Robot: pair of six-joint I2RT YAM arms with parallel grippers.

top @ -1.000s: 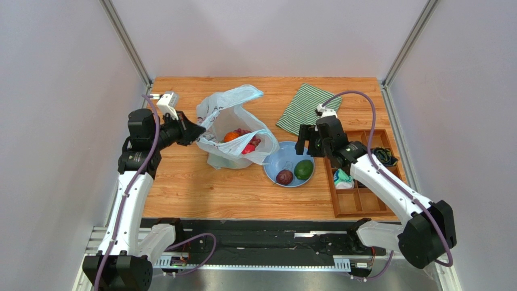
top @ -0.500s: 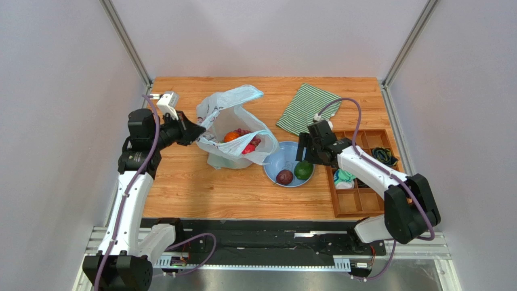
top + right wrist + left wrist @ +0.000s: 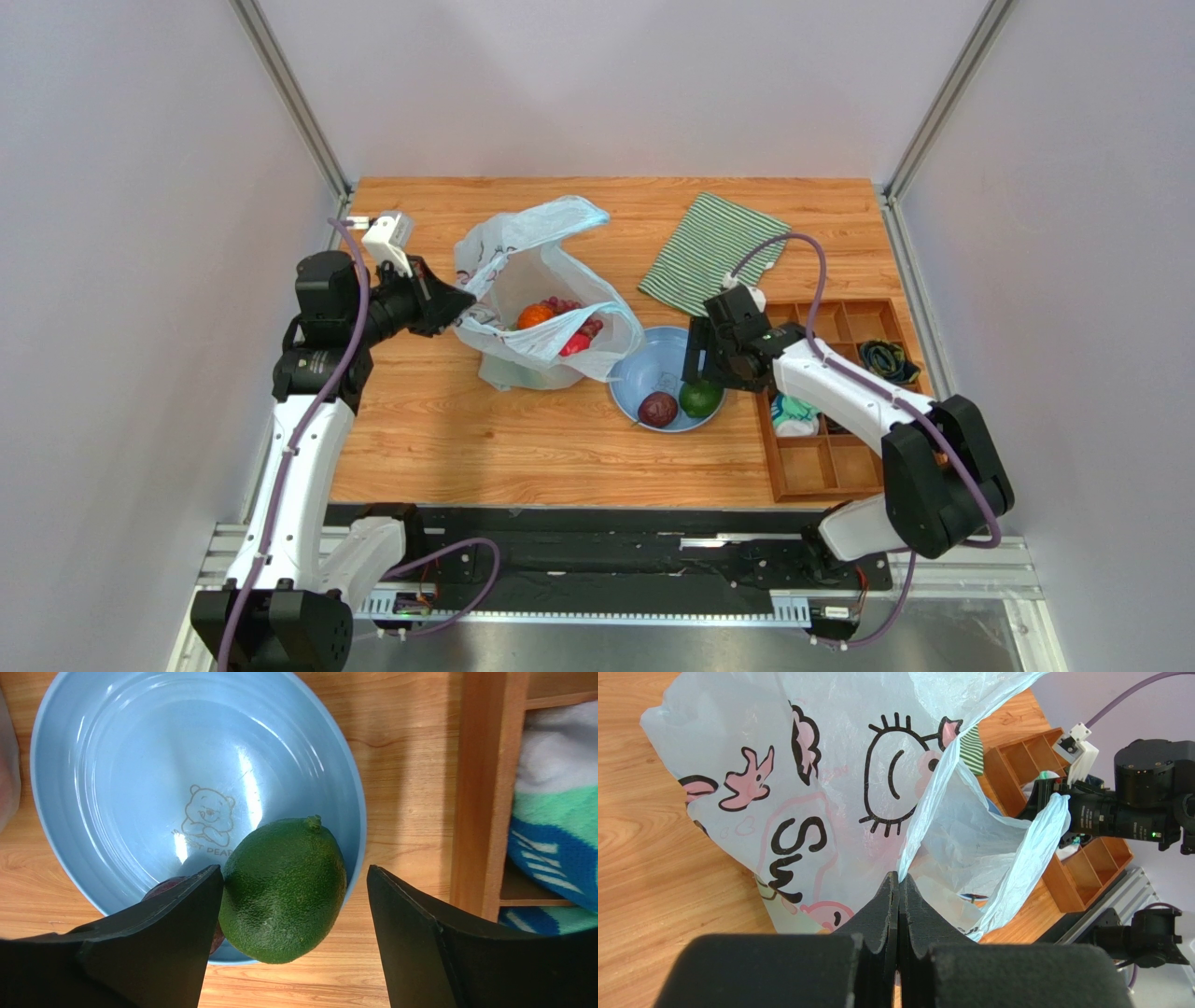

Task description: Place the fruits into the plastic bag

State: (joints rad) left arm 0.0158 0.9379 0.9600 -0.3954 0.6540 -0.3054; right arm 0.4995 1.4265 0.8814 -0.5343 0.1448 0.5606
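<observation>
Over on the left, the left claw (image 3: 898,882) is clenched on a thin fold of the bag (image 3: 526,280) at its rim, holding that edge up so the mouth gapes toward the right. The bag sits on the tabletop (image 3: 421,420), left of centre, its printed side facing the left arm. Down inside the opening I can see an orange fruit (image 3: 533,317), some grapes (image 3: 563,304) and a red fruit (image 3: 575,343) lying together. Just right of the bag, touching its loose handle, is the blue bowl (image 3: 648,361). A purple fruit (image 3: 657,409) lies at its near edge, with a green fruit (image 3: 284,889) beside it on the right. The right claw (image 3: 700,371) hangs low over the bowl, released, with its fingers (image 3: 161,931) spread to either side of the green fruit. The left finger is right against the peel and the right one stands clear of it. Behind the bowl a striped cloth (image 3: 706,249) lies flat, and to the far right sits a wooden tray (image 3: 776,455) with bits of fabric in its compartments.
</observation>
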